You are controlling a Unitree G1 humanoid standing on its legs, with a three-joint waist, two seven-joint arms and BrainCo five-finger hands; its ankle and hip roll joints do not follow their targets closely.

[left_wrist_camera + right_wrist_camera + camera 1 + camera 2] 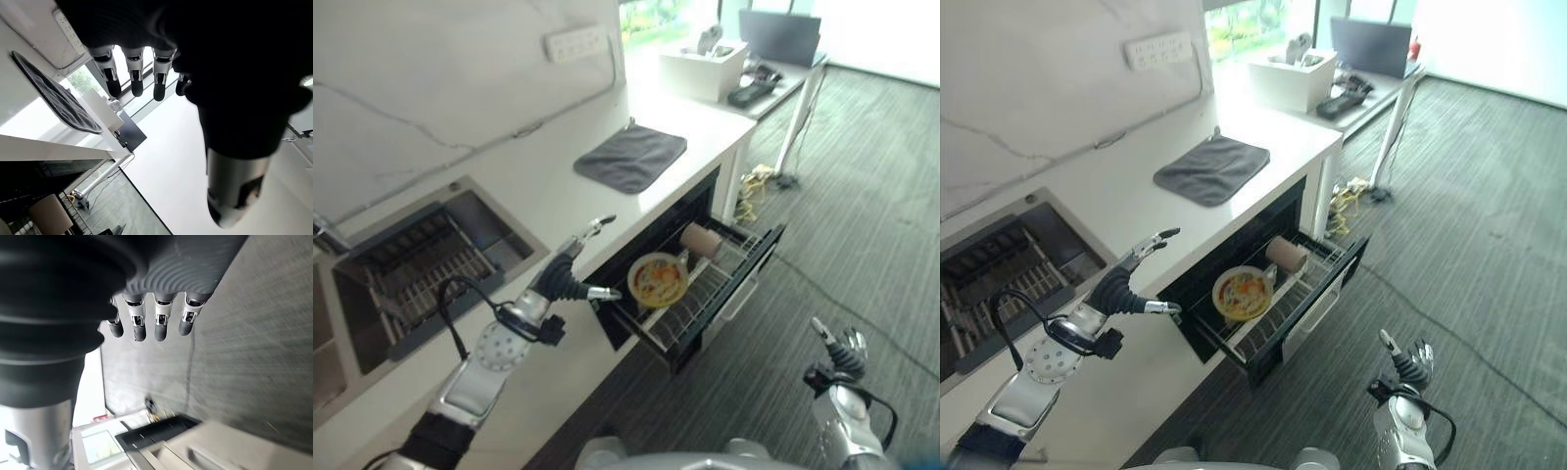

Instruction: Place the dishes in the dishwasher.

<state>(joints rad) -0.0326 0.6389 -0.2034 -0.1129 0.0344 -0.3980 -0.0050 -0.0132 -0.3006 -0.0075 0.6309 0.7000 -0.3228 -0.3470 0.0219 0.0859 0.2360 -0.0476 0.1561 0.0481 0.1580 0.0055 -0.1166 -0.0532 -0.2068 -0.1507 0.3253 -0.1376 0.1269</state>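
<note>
We find the left hand (576,276) at frame centre-left, fingers spread and holding nothing, just beside the counter (548,196) edge; the right hand (1408,364) hangs relaxed and empty at lower right. Both dishes sit in the pulled-out dishwasher rack (705,294): the plate (657,279) leaning face-up, the cup (702,240) on its side, long axis running toward upper left. We judge loading done; closing calls for a flat, even push on the drawer front.

The white countertop (558,191) carried a grey mat (630,157), lying flat near its far corner. Left of the mat, a sink (431,264) was set into the countertop. Beyond the mat, a white box (705,61) stood.
</note>
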